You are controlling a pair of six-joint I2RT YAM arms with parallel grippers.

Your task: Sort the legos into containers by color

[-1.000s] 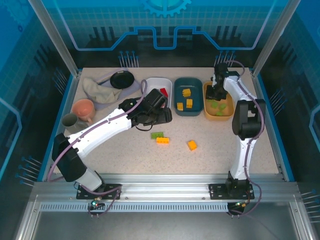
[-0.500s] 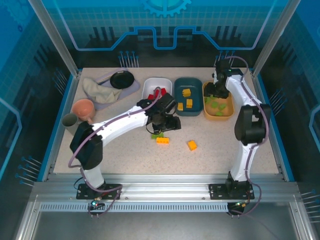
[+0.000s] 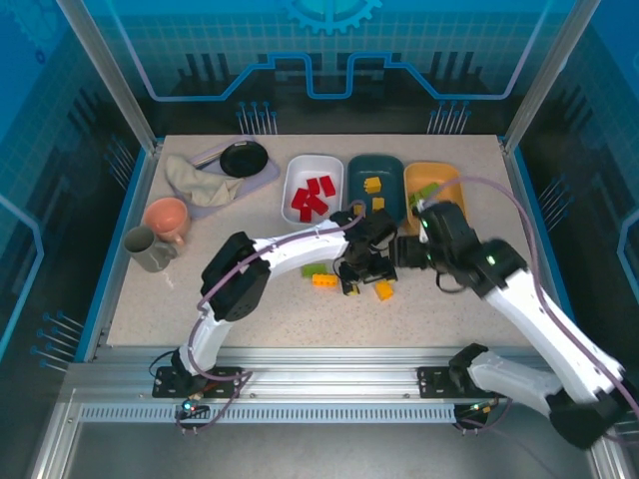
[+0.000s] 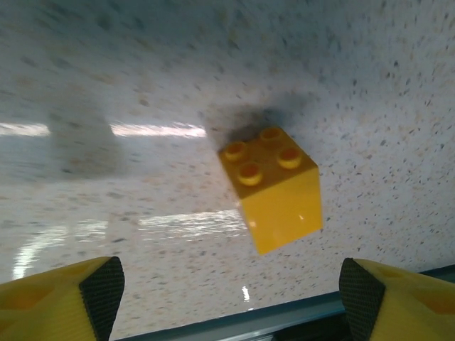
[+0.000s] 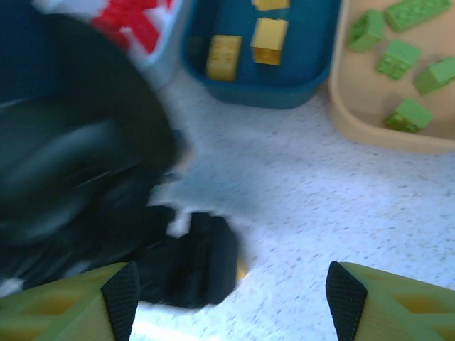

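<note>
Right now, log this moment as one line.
left gripper open above yellow two-by-two brick | right gripper open, empty | green brick and orange brick loose on tabletop

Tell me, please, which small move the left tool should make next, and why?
Probably lower the left tool straight down and close on the yellow brick. The brick lies loose on the table, centred ahead of the open fingers, not yet in the dark teal tray.

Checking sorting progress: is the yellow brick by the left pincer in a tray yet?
Out: the yellow brick lies on the bare table, ahead of the open left pincer.
</note>
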